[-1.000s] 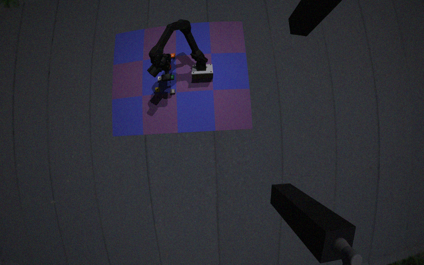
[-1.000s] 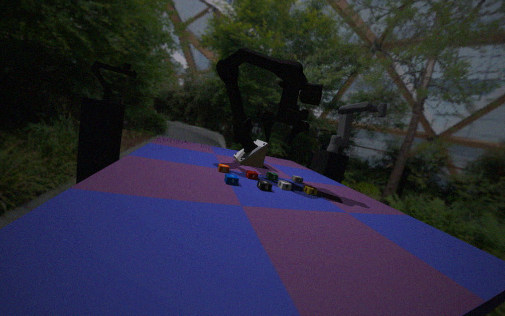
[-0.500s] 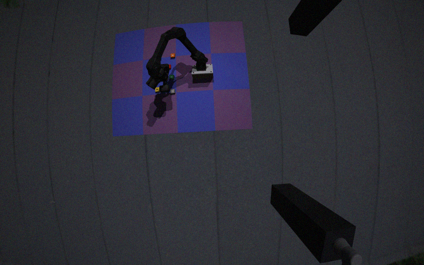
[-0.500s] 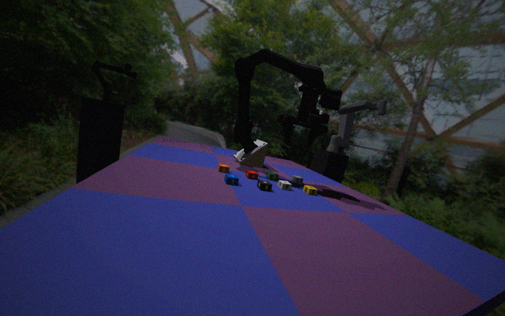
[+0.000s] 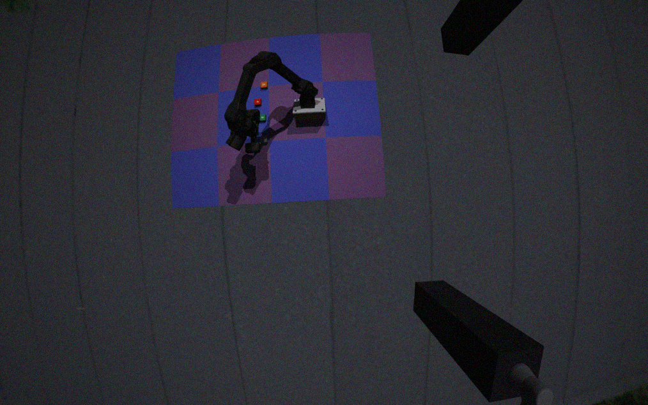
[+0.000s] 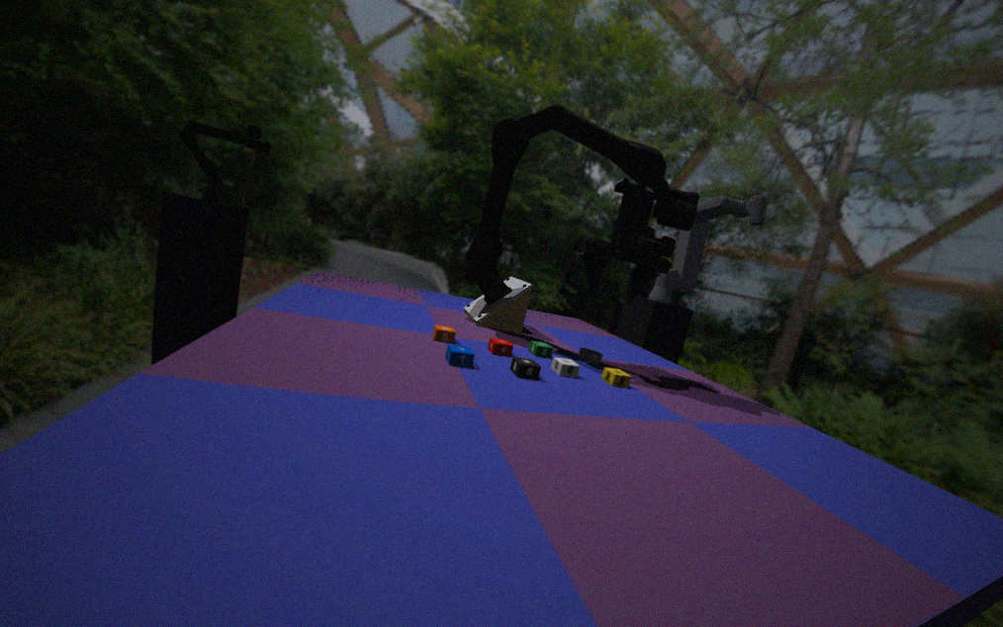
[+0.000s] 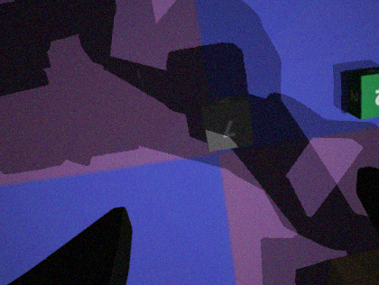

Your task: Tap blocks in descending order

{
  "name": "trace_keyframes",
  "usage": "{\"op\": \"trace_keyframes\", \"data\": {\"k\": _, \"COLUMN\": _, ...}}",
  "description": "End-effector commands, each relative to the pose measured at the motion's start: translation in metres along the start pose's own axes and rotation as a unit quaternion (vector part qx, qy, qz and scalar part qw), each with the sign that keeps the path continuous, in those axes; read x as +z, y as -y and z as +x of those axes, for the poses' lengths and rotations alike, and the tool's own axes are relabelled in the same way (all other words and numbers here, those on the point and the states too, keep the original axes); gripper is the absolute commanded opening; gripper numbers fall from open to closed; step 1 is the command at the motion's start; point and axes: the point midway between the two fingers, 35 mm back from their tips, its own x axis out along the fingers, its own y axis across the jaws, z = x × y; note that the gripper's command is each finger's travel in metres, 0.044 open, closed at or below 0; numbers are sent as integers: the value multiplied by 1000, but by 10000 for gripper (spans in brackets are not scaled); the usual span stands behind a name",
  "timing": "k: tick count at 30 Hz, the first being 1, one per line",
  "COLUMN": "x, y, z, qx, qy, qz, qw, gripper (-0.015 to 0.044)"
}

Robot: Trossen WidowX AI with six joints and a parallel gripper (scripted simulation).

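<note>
My gripper (image 6: 615,293) (image 7: 244,200) is open and empty, high above the table near the grey block. The grey block (image 5: 264,140) (image 6: 590,355) (image 7: 226,119) shows a 7 in the wrist view, mostly in the arm's shadow, ahead of the gap between the fingers. The green block (image 5: 262,117) (image 6: 540,349) (image 7: 371,96) is at that view's right edge, its digit cut off. A red block (image 5: 257,101) (image 6: 500,346), orange block (image 5: 263,85) (image 6: 444,333), blue block (image 6: 460,356), black block (image 6: 525,369), white block (image 6: 565,367) and yellow block (image 6: 615,378) also sit there, digits too small to read.
The arm's white base plate (image 5: 309,110) (image 6: 517,284) is beyond the blocks in the exterior view. The checkered table top (image 5: 353,167) (image 6: 296,480) is blue and purple. The arm hides part of the block area in the top view. Dark pedestals (image 5: 470,329) (image 6: 198,273) stand away from the table.
</note>
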Motion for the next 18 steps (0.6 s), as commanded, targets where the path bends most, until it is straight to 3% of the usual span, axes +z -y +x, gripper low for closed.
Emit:
{"op": "trace_keyframes", "data": {"k": 1, "x": 0, "y": -2, "z": 0, "qx": 2, "qy": 0, "qz": 2, "qw": 1000, "gripper": 400}}
{"op": "trace_keyframes", "data": {"k": 11, "x": 2, "y": -2, "z": 0, "qx": 2, "qy": 0, "qz": 2, "qw": 1000, "gripper": 400}}
{"op": "trace_keyframes", "data": {"k": 18, "x": 93, "y": 31, "z": -2, "qx": 3, "qy": 2, "qz": 3, "qw": 1000, "gripper": 400}}
